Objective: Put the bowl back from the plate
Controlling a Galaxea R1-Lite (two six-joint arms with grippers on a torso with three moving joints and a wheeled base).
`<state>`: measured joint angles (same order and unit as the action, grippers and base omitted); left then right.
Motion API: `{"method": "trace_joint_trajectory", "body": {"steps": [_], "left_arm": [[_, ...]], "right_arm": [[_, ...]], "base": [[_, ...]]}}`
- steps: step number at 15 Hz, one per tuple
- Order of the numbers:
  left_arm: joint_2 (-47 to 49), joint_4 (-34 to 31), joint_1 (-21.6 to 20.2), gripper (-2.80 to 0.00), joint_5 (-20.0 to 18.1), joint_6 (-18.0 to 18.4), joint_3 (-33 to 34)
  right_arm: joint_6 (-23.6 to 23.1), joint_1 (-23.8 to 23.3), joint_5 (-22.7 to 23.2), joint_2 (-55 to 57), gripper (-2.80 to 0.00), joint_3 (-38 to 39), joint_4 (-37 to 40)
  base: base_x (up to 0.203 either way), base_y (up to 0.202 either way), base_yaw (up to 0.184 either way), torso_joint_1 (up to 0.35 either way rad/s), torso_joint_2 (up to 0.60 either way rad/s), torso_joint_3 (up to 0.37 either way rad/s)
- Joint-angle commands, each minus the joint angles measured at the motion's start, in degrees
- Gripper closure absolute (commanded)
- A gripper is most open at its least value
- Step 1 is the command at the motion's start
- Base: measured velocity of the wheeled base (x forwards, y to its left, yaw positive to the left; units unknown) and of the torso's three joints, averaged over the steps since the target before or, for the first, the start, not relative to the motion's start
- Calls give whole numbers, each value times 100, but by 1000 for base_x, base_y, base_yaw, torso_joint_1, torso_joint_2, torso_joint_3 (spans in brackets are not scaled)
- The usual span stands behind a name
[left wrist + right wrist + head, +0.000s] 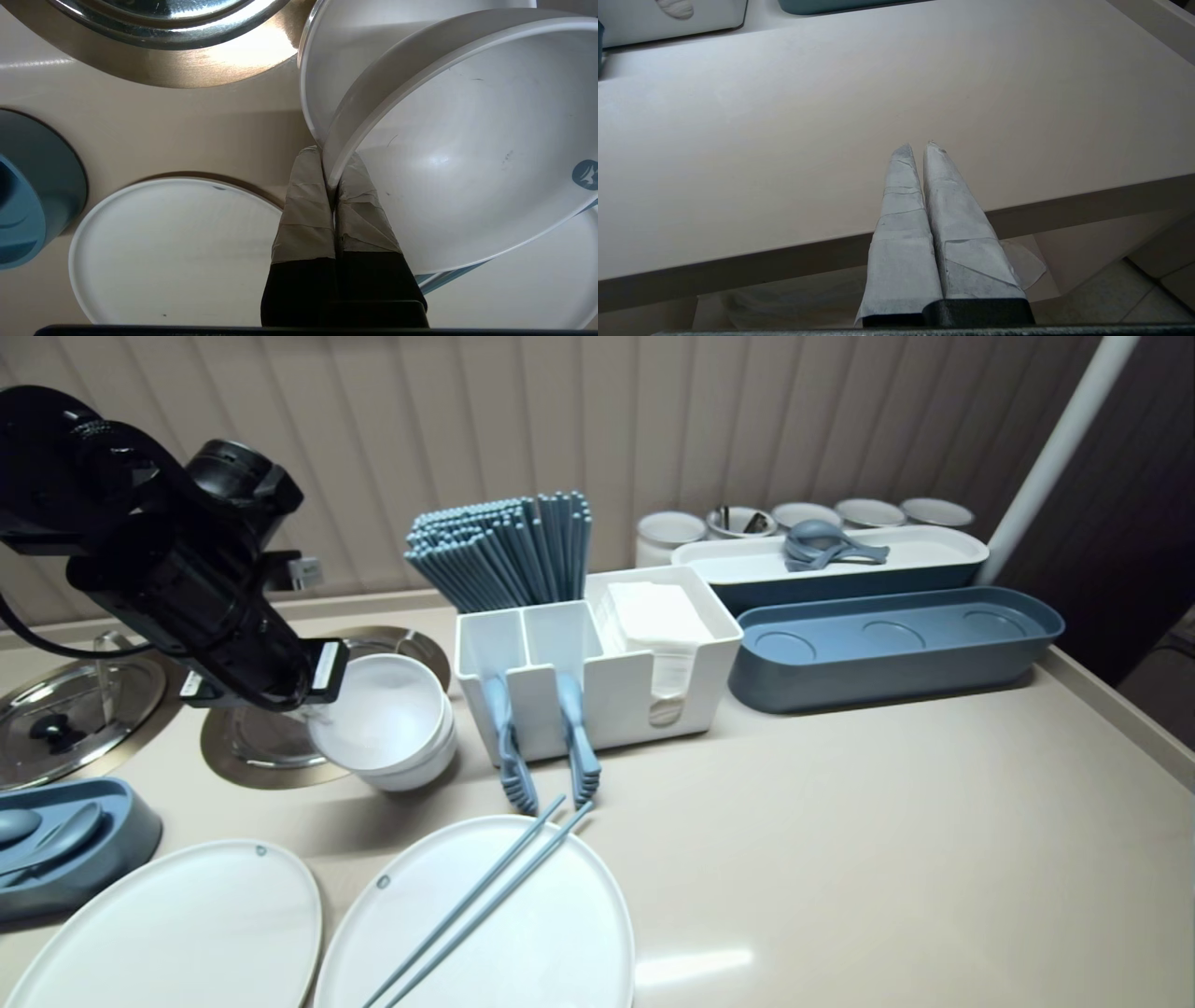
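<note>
Currently, your left gripper: fingers pinching tilted white bowl at its rim; right gripper: fingers pressed together, empty, above table.

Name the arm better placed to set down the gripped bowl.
Likely left. The left gripper is shut on the rim of the white bowl; the right gripper sits empty at the table.

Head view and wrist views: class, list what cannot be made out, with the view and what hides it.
1. Left gripper: in the head view its fingers are hidden behind its own black wrist; the left wrist view shows them pinching the white bowl.
2. Lower bowl: left wrist view, mostly covered by the white bowl.
3. Loose chopsticks: head view, lower ends cut off by the bottom edge.
4. Jars: head view, contents too small.
</note>
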<state>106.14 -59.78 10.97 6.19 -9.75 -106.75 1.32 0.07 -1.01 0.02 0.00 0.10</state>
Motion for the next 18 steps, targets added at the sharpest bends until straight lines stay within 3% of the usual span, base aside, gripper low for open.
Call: {"method": "trace_joint_trajectory", "body": {"steps": [1,5,13,14,15,18], "left_arm": [[29,-33,1,0,5,-16,-12],[96,454,1,0,80,-470,-65],[161,222,1,0,80,-317,-12],[161,204,1,-82,75,-290,-12],[174,213,1,-280,75,-294,-20],[126,221,1,-280,66,-317,-65]], "right_arm": [[0,1,-4,1,0,0,-1],[0,1,0,-2,0,0,-1],[0,5,0,-2,0,0,-1],[0,1,2,-2,0,0,-1],[0,1,-4,-2,0,0,-1],[0,1,-4,-2,0,0,-1]], "base": [[0,0,0,0,0,0],[0,0,0,0,0,0],[0,0,0,0,0,0],[0,0,0,0,0,0],[0,0,0,0,0,0],[0,0,0,0,0,0]]}}
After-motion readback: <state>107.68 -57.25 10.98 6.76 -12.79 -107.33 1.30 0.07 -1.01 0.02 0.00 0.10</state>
